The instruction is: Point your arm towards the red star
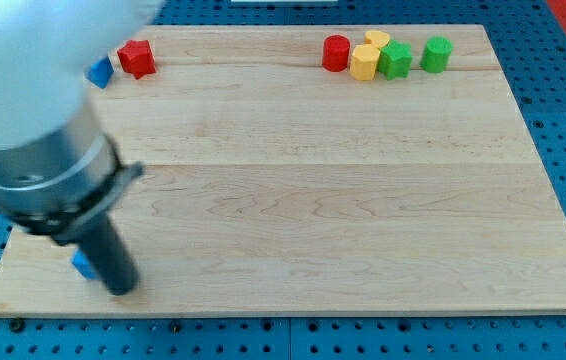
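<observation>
The red star [137, 58] lies near the board's top left corner, with a blue block [100, 71] touching its left side, partly hidden by my arm. My tip [121, 290] rests on the board near the bottom left corner, far below the red star. A small blue block [84, 265] sits just left of the tip, mostly hidden behind the rod.
A cluster sits at the top right: a red cylinder [336, 52], a yellow block [364, 62], another yellow block [377, 40] behind it, a green star [396, 59] and a green cylinder [436, 53]. The wooden board [323, 200] lies on a blue pegboard.
</observation>
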Action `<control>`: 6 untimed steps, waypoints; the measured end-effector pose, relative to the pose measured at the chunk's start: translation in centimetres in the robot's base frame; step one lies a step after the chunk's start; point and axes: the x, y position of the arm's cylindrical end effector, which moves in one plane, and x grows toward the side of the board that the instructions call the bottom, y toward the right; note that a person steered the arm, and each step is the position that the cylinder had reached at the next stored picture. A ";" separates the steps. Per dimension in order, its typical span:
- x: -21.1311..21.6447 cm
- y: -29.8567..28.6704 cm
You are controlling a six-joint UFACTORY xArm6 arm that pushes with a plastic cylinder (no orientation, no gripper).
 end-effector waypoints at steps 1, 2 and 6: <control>-2.7 -0.7; -7.1 7.0; -38.1 -0.7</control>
